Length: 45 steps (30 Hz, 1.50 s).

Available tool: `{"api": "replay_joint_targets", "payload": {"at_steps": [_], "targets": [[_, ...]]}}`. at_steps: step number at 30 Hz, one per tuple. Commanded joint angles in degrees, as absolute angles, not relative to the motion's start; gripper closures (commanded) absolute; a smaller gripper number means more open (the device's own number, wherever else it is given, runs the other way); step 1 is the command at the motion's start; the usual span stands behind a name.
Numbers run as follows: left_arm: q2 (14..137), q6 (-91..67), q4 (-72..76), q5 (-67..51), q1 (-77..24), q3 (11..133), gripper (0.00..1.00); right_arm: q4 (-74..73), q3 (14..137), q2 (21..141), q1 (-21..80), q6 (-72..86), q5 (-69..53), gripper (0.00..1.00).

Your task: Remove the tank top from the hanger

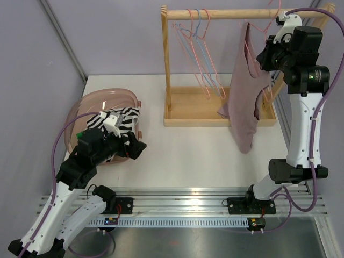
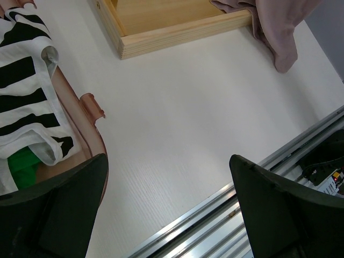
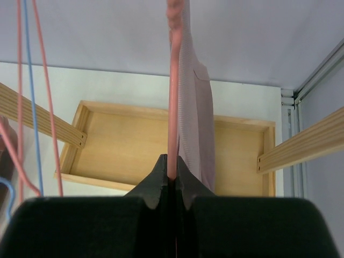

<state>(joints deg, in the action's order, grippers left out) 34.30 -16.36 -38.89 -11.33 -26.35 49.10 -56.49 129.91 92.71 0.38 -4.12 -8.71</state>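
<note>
R gripper point(image 3: 172, 178) pinched tight on pink hanger point(image 3: 172, 107), tank top point(image 1: 244, 102) hanging alongside. L gripper point(image 2: 167, 177) wide open, empty, beside basket point(image 1: 75, 115).

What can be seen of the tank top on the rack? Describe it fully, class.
The tank top is dusty mauve, of finely ribbed knit. It hangs limp and bunched from a pink hanger near the right end of the wooden rack. Its lower end drapes over the rack's front edge, down toward the white table. The right gripper pinches the hanger beside it.
</note>
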Motion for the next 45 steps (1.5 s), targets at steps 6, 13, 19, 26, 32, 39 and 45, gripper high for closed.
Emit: {"api": "replay_joint_targets", "payload": {"at_steps": [6, 13, 19, 26, 32, 39, 45], "targets": [[34.54, -15.91, -36.47, -9.85, -26.63, 50.09, 0.01, -56.94, 128.69, 82.19, 0.53, -0.44, -9.58, 1.0], [34.8, -18.28, -35.42, -9.49, -26.81, 55.27, 0.01, -61.78, 111.64, 69.1, 0.53, 2.54, -13.44, 1.0], [37.88, -20.3, -33.31, -6.78, -28.82, 63.01, 0.01, -66.53, 98.37, 56.18, 0.62, 2.11, -15.91, 1.0], [43.94, -20.31, -33.31, -0.18, -35.15, 71.62, 0.01, -68.38, 83.69, 41.5, 5.09, 4.56, -24.94, 1.0], [47.46, -18.55, -34.89, 13.52, -46.83, 73.65, 0.01, -65.3, 73.74, 34.82, 8.7, 7.47, -41.31, 1.0], [52.1, -15.21, -30.86, 29.5, -64.75, 73.39, 0.01, -62.85, 72.16, 36.03, 11.07, 8.61, -51.48, 1.0], [57.56, -12.13, -26.9, 32.7, -71.1, 74.97, 0.02, -60.12, 76.89, 38.84, 11.16, 9.67, -57.38, 1.0]]}}
